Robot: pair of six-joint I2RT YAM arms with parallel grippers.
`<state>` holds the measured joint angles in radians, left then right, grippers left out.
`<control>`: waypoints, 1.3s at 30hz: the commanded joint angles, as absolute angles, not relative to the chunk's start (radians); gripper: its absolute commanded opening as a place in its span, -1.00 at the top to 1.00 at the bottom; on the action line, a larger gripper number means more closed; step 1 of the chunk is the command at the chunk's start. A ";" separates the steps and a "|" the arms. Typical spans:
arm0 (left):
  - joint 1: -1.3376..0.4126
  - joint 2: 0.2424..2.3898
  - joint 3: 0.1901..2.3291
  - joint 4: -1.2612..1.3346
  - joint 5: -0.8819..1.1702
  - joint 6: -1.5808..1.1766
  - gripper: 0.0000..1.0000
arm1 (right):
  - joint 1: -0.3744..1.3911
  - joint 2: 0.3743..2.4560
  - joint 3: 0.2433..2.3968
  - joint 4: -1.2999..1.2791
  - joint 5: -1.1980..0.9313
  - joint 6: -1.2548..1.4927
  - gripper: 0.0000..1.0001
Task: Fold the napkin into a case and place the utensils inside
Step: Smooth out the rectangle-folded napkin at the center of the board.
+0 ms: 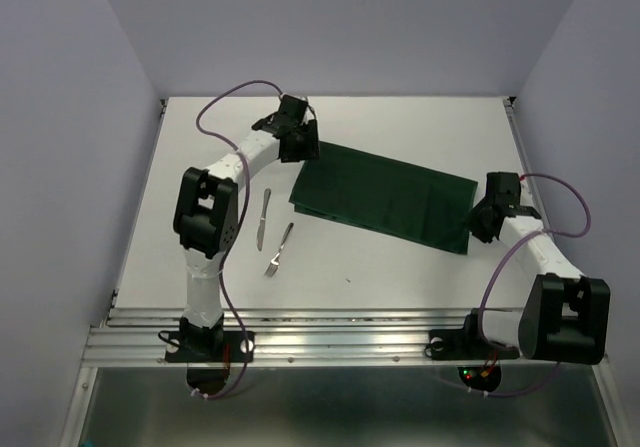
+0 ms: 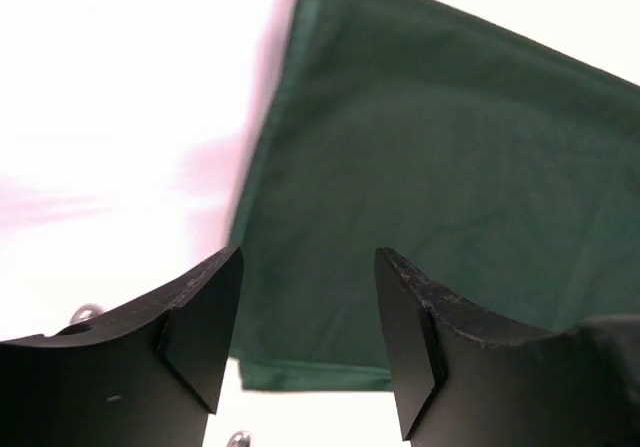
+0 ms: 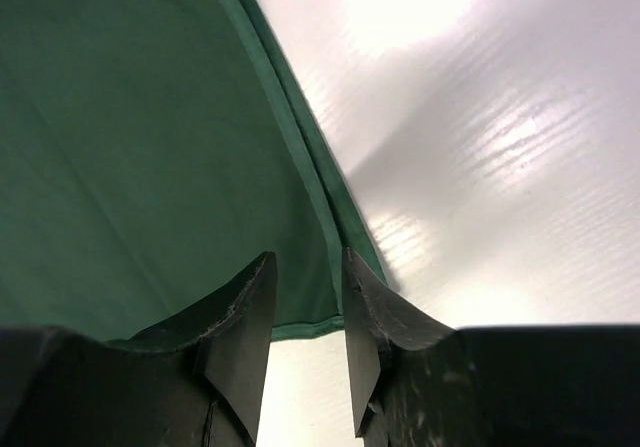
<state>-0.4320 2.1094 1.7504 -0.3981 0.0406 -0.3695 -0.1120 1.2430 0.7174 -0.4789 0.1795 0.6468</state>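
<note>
Top external view has the green napkin (image 1: pixel 385 199) lying flat across the middle of the desk (image 1: pixel 420 277); left tool (image 1: pixel 301 151) hangs released over its far left corner; right tool (image 1: pixel 481 224), jaws slightly parted, grasps nothing at its right end; knife (image 1: pixel 264 217) and fork (image 1: pixel 279 250) lie just left of the cloth.

On the table (image 1: pixel 400 287), the knife (image 1: pixel 264 217) and fork (image 1: pixel 279 249) lie side by side just left of the napkin (image 1: pixel 385 205).

White table (image 1: pixel 400 287) between pale lilac walls (image 1: pixel 350 27), perhaps glass (image 1: pixel 340 407) below the rail (image 1: pixel 330 342).
</note>
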 commanded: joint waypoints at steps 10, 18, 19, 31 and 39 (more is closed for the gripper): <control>-0.394 1.894 1.355 -0.307 -0.035 -0.491 -0.16 | -0.120 1.242 0.712 -0.485 0.193 0.617 0.24; -0.394 1.924 1.319 -0.281 -0.005 -0.511 -0.07 | -0.120 1.239 0.695 -0.469 0.179 0.617 0.24; -0.394 1.927 1.318 -0.279 -0.005 -0.511 -0.06 | -0.120 1.239 0.692 -0.469 0.178 0.618 0.24; -0.417 1.960 1.305 -0.311 -0.087 -0.503 0.23 | -0.120 1.210 0.687 -0.477 0.172 0.621 0.24; -0.439 2.005 1.327 -0.342 -0.120 -0.497 0.40 | -0.120 1.186 0.680 -0.488 0.173 0.626 0.24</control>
<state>-0.4248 1.9606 1.3212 -0.2955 -0.0872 -0.5034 -0.1120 1.2182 0.6868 -0.4961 0.1757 0.6250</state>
